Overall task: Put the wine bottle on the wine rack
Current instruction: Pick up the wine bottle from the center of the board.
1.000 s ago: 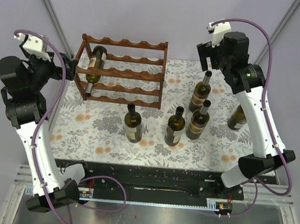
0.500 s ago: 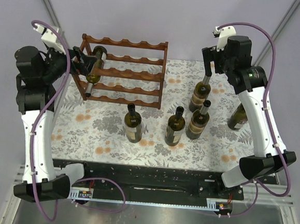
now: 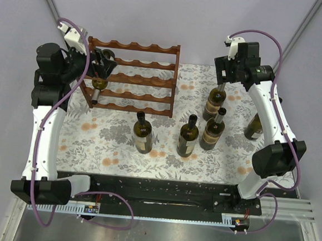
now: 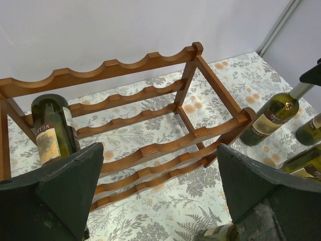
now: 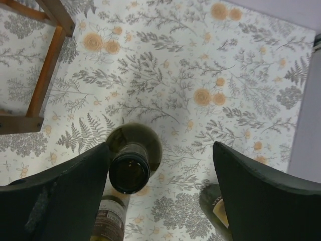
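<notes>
The right gripper point(image 3: 222, 75) hangs over the far right of the floral-printed tablecloth point(image 3: 114, 145), its dark wedge-shaped fingers point(image 5: 60, 191) spread wide and gripping nothing. Straight beneath it stands the dark green glass wine bottle with a tan label point(image 3: 213, 104). In the wrist view the bottle's round open mouth point(image 5: 129, 173) sits between the fingers, hard against the left one. Crowding nearer the arm bases are three more upright green bottles point(image 3: 187, 136), and another point(image 3: 254, 125) stands behind the arm's white link. Well to the gripper's left is the reddish-brown wooden wine rack of scalloped rails point(image 3: 139, 78). The left gripper point(image 4: 160, 148) hovers over the rack's left end, jaws wide, just beside a labelled green bottle lying in the cradles point(image 4: 50, 131).
</notes>
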You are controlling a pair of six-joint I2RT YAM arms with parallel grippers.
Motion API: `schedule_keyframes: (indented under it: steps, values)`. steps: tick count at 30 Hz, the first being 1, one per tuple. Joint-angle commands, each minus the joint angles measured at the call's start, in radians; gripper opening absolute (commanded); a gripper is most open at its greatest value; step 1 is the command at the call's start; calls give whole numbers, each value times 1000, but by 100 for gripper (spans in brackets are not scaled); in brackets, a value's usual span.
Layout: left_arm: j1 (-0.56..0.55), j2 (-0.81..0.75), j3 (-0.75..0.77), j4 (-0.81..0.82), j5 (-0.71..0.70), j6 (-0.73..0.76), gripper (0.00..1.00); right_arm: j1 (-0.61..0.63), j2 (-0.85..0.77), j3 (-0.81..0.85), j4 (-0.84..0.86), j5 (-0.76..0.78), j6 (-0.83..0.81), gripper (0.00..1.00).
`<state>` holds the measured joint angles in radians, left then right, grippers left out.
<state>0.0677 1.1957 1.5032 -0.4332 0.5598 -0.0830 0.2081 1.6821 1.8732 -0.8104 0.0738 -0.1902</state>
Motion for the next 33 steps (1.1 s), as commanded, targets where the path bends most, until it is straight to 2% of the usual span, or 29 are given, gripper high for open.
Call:
schedule_keyframes:
  steps: [1, 17, 24, 27, 33]
  values:
    - [-26, 4, 40, 50, -31, 15, 99, -13, 21, -16, 7, -97, 37, 91]
    - [-57, 2, -1, 44, -55, 60, 99, -18, 22, -91, 17, -155, 49, 70]
    - [-62, -7, -15, 44, -63, 74, 99, -18, 16, -85, 17, -161, 40, 54]
    - [-62, -7, -15, 42, -67, 77, 99, -18, 10, -80, 14, -158, 37, 47]
    - [-92, -5, -23, 39, -83, 77, 99, -18, 13, -42, 4, -152, 18, 15]
